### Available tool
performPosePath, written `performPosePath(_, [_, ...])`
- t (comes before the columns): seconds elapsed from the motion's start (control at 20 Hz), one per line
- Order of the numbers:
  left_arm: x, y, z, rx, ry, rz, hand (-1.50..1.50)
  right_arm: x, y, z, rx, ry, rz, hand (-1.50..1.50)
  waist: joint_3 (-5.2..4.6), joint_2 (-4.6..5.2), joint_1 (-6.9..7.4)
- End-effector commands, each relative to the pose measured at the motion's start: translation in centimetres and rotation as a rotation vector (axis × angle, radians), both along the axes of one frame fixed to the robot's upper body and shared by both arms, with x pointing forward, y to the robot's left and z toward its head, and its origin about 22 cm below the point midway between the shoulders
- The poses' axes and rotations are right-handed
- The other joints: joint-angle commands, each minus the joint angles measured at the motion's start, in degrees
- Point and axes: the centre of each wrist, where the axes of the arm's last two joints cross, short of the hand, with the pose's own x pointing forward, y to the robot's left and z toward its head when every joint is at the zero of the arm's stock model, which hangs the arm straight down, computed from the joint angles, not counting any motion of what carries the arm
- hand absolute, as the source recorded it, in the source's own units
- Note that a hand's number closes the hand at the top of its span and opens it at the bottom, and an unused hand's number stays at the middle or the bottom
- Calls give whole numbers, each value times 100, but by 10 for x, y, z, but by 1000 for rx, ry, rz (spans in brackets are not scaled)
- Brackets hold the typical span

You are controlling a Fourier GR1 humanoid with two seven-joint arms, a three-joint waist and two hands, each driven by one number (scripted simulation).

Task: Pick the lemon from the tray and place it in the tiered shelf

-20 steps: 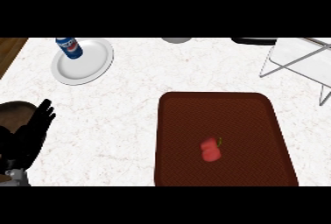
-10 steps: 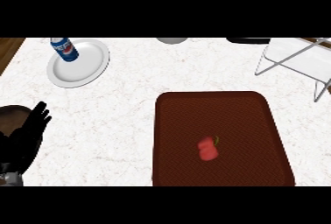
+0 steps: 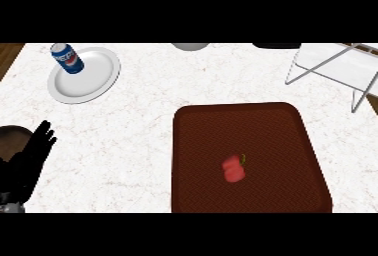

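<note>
Marble table spread beneath me, with a dark brown tray near its lower right. On the tray lay a small red fruit with a green stem, lying near the tray's middle and touched by nothing; it looked red rather than lemon-yellow. The tiered shelf, a wire frame, stood at the upper right, apart from the tray. My left hand rested at the lower left edge, its fingers straight and up, holding nothing. A blue can stood on a white plate at the upper left.
</note>
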Motion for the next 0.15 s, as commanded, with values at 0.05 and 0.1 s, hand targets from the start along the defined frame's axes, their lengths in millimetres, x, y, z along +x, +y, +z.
performPosePath(0.05, [-4,5,-5,5,2,4,0,-76,-18,21,-20,7,34,-150,7,1,-103])
performPosePath(0.1, [-2,8,5,-1,3,20,0,-83,-22,18,-26,4,18,-150,12,-8,-119])
